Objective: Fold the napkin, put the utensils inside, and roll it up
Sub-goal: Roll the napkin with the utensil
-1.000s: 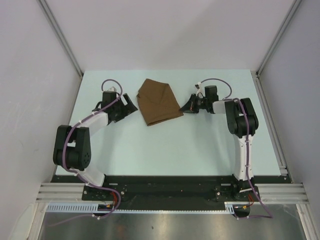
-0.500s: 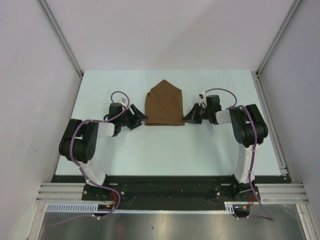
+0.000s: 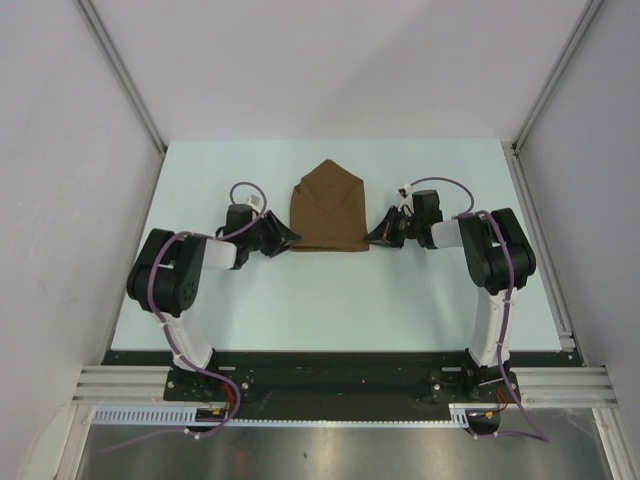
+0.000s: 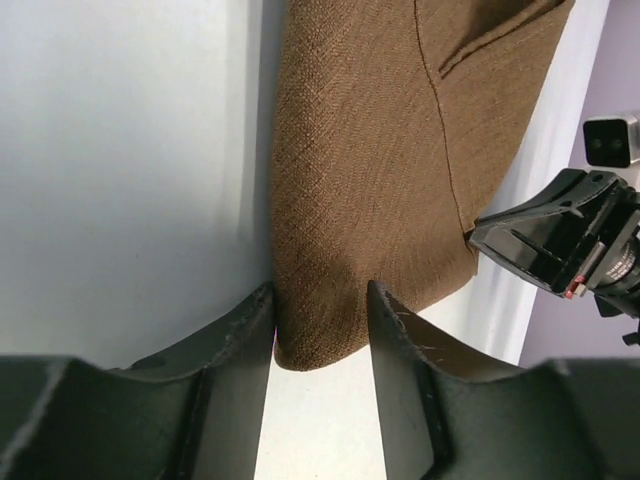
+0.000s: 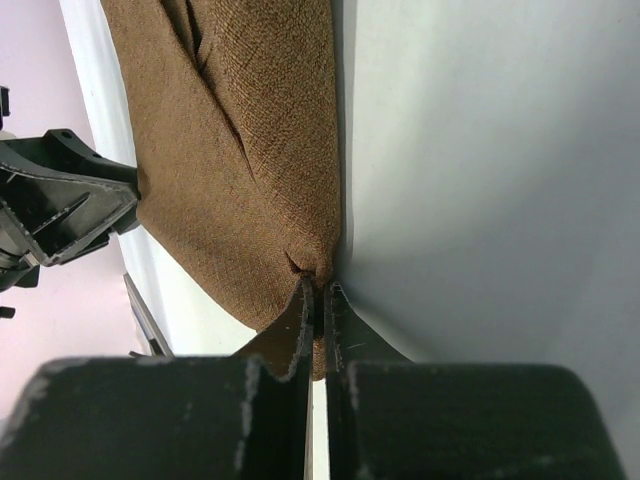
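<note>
The napkin point(image 3: 328, 210), a plain brown cloth folded to a point at its far end, lies flat on the table. My left gripper point(image 3: 287, 237) is at its near left corner. In the left wrist view the jaws point(image 4: 320, 300) stand apart with that corner of the napkin point(image 4: 370, 180) between them. My right gripper point(image 3: 370, 238) is at the near right corner. In the right wrist view it point(image 5: 320, 288) is shut on a pinch of the napkin point(image 5: 240, 170). The utensils are out of view.
The pale table point(image 3: 330, 300) is bounded by grey walls on three sides. A metal rail point(image 3: 540, 240) runs along its right edge. Each wrist view shows the other gripper across the cloth, the right one point(image 4: 545, 235) and the left one point(image 5: 70, 205).
The napkin has turned from tilted to square with the table edge and shifted right. The left arm drew in lower. The left jaws have narrowed around the cloth's corner.
</note>
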Robot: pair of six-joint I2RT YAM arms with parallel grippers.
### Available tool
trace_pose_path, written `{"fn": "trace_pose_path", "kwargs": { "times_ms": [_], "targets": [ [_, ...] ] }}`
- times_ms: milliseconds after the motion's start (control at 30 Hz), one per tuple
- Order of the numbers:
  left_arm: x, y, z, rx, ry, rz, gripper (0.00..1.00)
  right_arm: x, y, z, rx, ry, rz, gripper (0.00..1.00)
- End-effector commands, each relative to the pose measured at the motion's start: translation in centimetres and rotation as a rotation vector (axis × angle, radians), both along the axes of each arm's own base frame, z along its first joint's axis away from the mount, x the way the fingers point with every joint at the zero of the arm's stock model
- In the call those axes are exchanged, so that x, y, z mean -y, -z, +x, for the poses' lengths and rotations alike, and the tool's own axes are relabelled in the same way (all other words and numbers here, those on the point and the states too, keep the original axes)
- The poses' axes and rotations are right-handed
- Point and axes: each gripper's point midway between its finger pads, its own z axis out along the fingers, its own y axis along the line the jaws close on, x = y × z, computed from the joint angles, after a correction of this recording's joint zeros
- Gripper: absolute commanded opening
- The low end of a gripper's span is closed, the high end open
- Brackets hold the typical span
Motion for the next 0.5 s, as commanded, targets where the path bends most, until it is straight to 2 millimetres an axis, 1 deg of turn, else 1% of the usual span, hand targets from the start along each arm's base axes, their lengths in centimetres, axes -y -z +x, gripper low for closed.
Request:
{"fn": "trace_pose_path", "kwargs": {
  "times_ms": [0, 33, 100, 167, 233, 300, 333, 400, 433, 467],
  "targets": [
    [-0.4, 1.9, -0.4, -0.052, -0.006, 0.074, 0.45, 0.1, 0.2, 0.2, 0.005, 0.019, -0.033, 0.00],
    [-0.5, 2.1, -0.5, -0.059, -0.009, 0.080, 0.41, 0.1, 0.3, 0.2, 0.004, 0.017, -0.033, 0.00],
    [-0.5, 2.0, -0.5, -0.057, -0.011, 0.083, 0.37, 0.1, 0.3, 0.2, 0.008, 0.019, -0.037, 0.00],
    [-0.4, 1.9, -0.5, -0.058, -0.006, 0.079, 0.29, 0.1, 0.3, 0.3, 0.010, 0.019, -0.036, 0.00],
    [-0.1, 1.6, -0.2, -0.051, 0.003, 0.070, 0.23, 0.1, 0.0, 0.5, 0.021, 0.017, -0.035, 0.00],
    [0.2, 1.8, -0.1, -0.059, 0.020, 0.058, 0.21, 0.0, -0.3, 0.7, 0.034, 0.013, -0.035, 0.00],
    [0.4, 1.6, 0.1, -0.057, 0.025, 0.051, 0.17, 0.0, -0.6, 0.8, 0.046, 0.007, -0.038, 0.02],
    [0.7, 1.5, 0.1, -0.069, 0.040, 0.041, 0.12, 0.1, -1.5, 1.0, 0.073, 0.004, -0.052, 0.13],
    [0.8, 1.2, 0.4, -0.064, 0.044, 0.036, 0.09, 0.5, -1.9, 1.3, 0.101, -0.003, -0.069, 0.20],
    [0.9, 1.0, 0.4, -0.067, 0.047, 0.031, 0.08, 0.9, -2.2, 1.5, 0.112, 0.007, -0.096, 0.36]
  ]
}}
